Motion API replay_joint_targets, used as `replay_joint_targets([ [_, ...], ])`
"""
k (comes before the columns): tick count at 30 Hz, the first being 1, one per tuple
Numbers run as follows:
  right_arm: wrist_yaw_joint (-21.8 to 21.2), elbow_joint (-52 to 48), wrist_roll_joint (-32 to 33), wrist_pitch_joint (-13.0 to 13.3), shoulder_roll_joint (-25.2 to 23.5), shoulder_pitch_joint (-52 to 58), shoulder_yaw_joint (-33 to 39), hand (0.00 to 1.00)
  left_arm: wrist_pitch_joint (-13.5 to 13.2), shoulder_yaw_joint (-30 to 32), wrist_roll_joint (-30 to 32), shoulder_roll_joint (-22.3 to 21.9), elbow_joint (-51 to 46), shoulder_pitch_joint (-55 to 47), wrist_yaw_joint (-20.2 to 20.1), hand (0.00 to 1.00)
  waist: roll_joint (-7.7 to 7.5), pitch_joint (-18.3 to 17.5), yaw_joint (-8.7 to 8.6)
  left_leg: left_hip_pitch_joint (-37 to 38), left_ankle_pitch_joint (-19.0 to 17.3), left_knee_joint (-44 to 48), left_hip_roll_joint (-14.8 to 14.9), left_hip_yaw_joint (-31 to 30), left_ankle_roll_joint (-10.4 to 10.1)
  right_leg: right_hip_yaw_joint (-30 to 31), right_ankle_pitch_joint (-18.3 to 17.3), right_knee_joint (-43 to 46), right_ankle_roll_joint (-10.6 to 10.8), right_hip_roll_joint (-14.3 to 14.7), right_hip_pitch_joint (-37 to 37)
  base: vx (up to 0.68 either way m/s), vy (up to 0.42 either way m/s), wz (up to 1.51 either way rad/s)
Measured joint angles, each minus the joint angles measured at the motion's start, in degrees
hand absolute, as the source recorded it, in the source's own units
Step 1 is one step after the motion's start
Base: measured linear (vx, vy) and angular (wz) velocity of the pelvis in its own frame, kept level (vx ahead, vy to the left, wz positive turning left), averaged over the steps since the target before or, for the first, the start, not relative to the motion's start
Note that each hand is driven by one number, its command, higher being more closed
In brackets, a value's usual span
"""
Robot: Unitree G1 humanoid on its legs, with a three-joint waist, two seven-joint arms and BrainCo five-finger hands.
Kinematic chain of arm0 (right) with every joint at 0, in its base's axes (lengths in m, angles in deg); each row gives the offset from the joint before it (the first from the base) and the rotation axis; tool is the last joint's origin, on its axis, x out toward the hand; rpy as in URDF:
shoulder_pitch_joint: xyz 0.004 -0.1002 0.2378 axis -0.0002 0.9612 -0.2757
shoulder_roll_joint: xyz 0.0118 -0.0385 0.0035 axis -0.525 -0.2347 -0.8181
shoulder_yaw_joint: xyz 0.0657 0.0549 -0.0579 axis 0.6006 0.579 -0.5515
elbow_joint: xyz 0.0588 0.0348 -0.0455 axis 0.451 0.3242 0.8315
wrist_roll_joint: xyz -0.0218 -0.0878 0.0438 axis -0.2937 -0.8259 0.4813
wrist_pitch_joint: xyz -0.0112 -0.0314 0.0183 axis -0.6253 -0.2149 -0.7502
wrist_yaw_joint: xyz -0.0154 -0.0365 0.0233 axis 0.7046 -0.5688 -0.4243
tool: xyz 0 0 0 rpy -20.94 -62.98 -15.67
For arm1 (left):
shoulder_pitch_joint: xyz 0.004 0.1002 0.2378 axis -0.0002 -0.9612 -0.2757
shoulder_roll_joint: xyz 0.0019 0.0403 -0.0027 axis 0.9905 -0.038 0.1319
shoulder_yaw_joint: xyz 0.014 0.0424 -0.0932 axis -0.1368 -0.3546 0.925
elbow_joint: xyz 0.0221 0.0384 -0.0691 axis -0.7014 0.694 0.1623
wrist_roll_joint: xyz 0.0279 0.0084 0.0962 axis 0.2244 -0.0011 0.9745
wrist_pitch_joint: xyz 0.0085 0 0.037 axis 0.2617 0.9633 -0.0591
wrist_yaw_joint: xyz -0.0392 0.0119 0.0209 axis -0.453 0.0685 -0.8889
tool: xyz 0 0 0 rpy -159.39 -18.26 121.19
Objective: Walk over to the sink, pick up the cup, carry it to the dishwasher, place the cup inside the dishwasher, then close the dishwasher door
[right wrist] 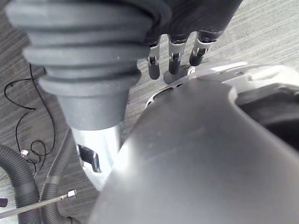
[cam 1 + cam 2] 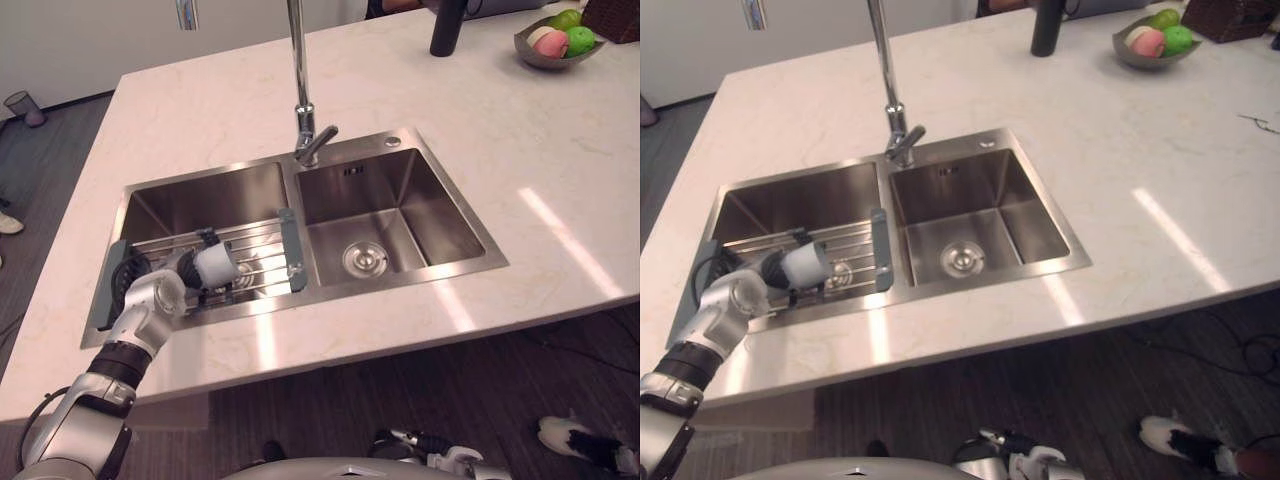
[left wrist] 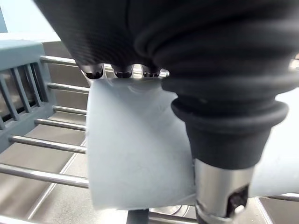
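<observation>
The right hand (image 1: 175,58) hangs low by the robot's side, fingers loose and holding nothing, well away from the work.

Over the near edge of the surface (image 2: 520,180), toward its near left corner, the left arm reaches into the left basin (image 2: 200,195) of the sink (image 2: 400,283). The left hand (image 3: 196,42) is closed round the cup (image 2: 215,266). In its wrist view the fingertips (image 3: 124,72) hook over the far side of the pale cup and the thumb presses the near side, so the cup sits between them against the palm. The cup is over the wire rack (image 2: 262,262) that spans the left basin. Whether it rests on the bars or is already clear of them I cannot tell.

From the palm the cup points out toward the divider between the basins. It looks laid over rather than upright, its long axis running roughly along the sink's near edge. The left hand is plainly the one for this job. The grasp looks made, so the step in hand is probably the lift. That lift should go straight up off the bars before any turn, or the cup's free end may catch the rack's grey end piece (image 2: 295,250).

Beyond lie the right basin (image 2: 400,215) and the tap (image 2: 297,60) at the sink's far rim. Toward the far right corner stand a dark bottle (image 2: 447,30) and a bowl of fruit (image 2: 530,52).
</observation>
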Motion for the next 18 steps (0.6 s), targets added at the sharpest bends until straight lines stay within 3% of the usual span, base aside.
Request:
replay_joint_targets([
  [10, -0.21, 0.09, -0.01, -0.75, 0.06, -0.15, -0.15, 0.00, -3.35, -0.05, -1.31, -0.50, 2.32, -0.45, 3.87, 1.00, 0.05, -0.04, -0.02, 0.01, -0.04, 0.00, -0.07, -0.33, 0.03, -0.41, 0.05, -0.25, 0.11, -0.04, 0.28, 0.00, -0.001, 0.01],
  [18, -0.19, 0.23, 0.00, -0.65, 0.04, -0.17, -0.34, 0.00, -7.94, 0.20, -10.86, -0.40, 0.34, -2.92, 9.83, 1.00, -0.06, 0.02, 0.17, -0.27, 0.00, 0.00, -0.18, -1.48, 0.07, -1.71, 0.04, -0.96, 0.12, -0.04, 1.15, 0.00, -0.006, 0.07],
])
